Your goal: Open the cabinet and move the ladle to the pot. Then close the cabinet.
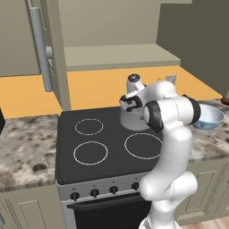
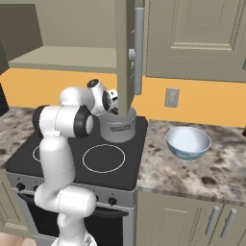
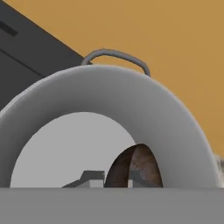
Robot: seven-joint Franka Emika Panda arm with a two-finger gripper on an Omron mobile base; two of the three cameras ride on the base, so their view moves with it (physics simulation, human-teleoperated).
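- The jaws are closed tight, and in the hand view a brown rounded shape, which I take for the ladle (image 3: 134, 168)'s bowl, sits right at the gripper (image 3: 114, 178) tips; it looks pinched there, hanging just inside the mouth of the pot (image 3: 109, 127).
- That mouth is close below the hand, so a release now would probably land the ladle inside; but if the slender handle tips outward it could catch the rim and slide onto the stove (image 1: 103, 138).
- The pot stands at the back right corner of the stovetop, near the edge where the granite counter (image 2: 202, 168) begins. A knock from the wrist on the way out could push it toward that edge.
- The open cabinet door (image 2: 126, 53) hangs edge-on to the right of the pot, its bar handle (image 2: 139, 50) facing right. Lifting up and to the right, the hand risks striking the door's lower edge.
- The cabinet (image 1: 116, 53) is not yet closed, and the arm's elbow (image 1: 172, 112) bulges toward the blue bowl (image 2: 188, 142) on the counter to the right; a wide swing to reach the door could sweep it.
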